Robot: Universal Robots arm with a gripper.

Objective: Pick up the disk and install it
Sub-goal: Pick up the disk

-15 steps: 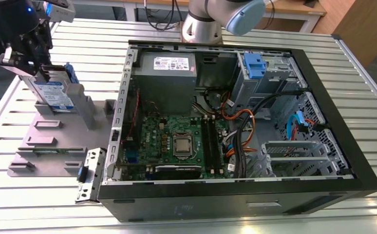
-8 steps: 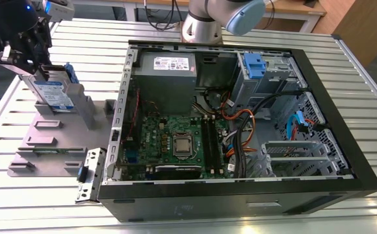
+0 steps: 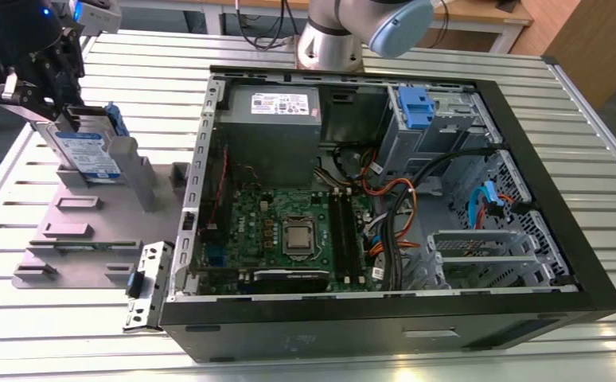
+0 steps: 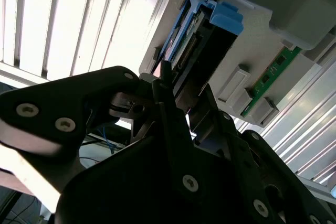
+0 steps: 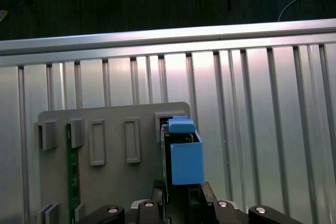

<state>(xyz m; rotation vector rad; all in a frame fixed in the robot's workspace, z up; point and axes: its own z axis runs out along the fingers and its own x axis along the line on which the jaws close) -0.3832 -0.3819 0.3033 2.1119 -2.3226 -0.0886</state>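
The disk [image 3: 87,153] stands on edge in a slot of the grey fixture plate [image 3: 75,239] at the exterior view's left, its blue-and-white label facing out. My gripper [image 3: 64,119] comes down on its upper end. In the first wrist view the black fingers [image 5: 206,192] sit tight on both sides of the disk's blue bracket [image 5: 186,161]. The second wrist view shows the disk [image 4: 199,40] running away from between the gripper [image 4: 184,93] into the fixture. The gripper is shut on the disk, which still sits in its slot.
The open computer case [image 3: 542,199] lies at the exterior view's right, with a drive cage and blue tab [image 3: 415,107] at its far corner and a grey power supply [image 3: 270,119]. A green memory stick [image 5: 72,166] stands in the fixture. The slatted metal table [image 3: 32,318] surrounds all.
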